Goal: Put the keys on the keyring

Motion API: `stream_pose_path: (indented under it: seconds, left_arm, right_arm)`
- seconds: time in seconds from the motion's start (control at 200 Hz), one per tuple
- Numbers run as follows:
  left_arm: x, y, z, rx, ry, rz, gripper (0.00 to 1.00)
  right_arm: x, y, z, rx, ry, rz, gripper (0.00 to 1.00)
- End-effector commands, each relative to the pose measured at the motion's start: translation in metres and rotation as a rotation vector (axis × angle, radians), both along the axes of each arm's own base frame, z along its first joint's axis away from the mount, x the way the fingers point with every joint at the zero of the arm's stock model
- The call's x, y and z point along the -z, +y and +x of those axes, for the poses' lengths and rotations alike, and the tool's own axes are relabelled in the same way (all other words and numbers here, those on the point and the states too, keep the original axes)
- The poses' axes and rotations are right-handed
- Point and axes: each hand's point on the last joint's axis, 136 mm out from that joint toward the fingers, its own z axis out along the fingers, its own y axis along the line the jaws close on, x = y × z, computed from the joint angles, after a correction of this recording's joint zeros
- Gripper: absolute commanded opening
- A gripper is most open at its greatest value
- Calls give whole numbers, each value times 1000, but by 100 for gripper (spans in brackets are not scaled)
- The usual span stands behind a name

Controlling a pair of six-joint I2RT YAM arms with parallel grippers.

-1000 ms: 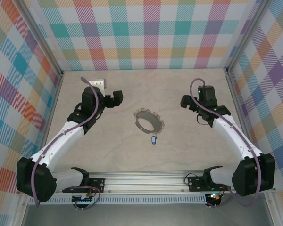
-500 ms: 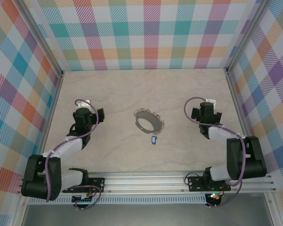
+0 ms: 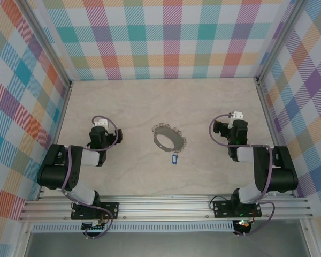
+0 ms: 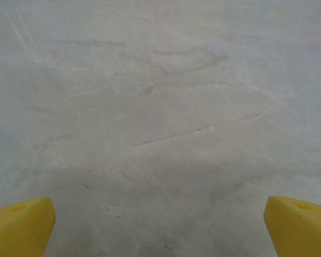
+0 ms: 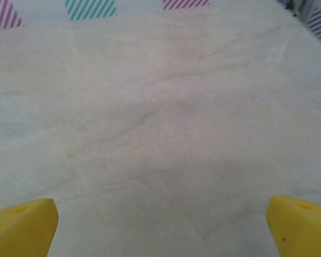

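Right gripper (image 5: 160,227) withdrawn, keys (image 3: 174,159) leftward (well apart)

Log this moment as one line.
left gripper: open, empty | right gripper: open, empty | keys: on table beside keyring
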Motion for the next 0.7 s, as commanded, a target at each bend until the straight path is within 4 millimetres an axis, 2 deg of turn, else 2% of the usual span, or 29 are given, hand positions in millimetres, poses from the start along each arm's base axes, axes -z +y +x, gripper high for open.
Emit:
stream_pose_path:
  seconds: [0.0, 0.465, 0.56, 0.695]
  left_arm:
    - [-25, -2, 16, 25, -88, -10, 100]
    - [-25, -2, 15, 26, -89, -10, 100]
    - [-25, -2, 15, 27, -89, -9, 100]
    - [-25, -2, 15, 26, -90, -10, 100]
  right_arm:
    - [-10, 12, 4, -83, -74, 23, 100]
    - [-11, 11, 2, -82, -73, 15, 100]
    - [-9, 20, 4, -130, -59, 18, 100]
    - [-9, 20, 4, -131, -54, 23, 100]
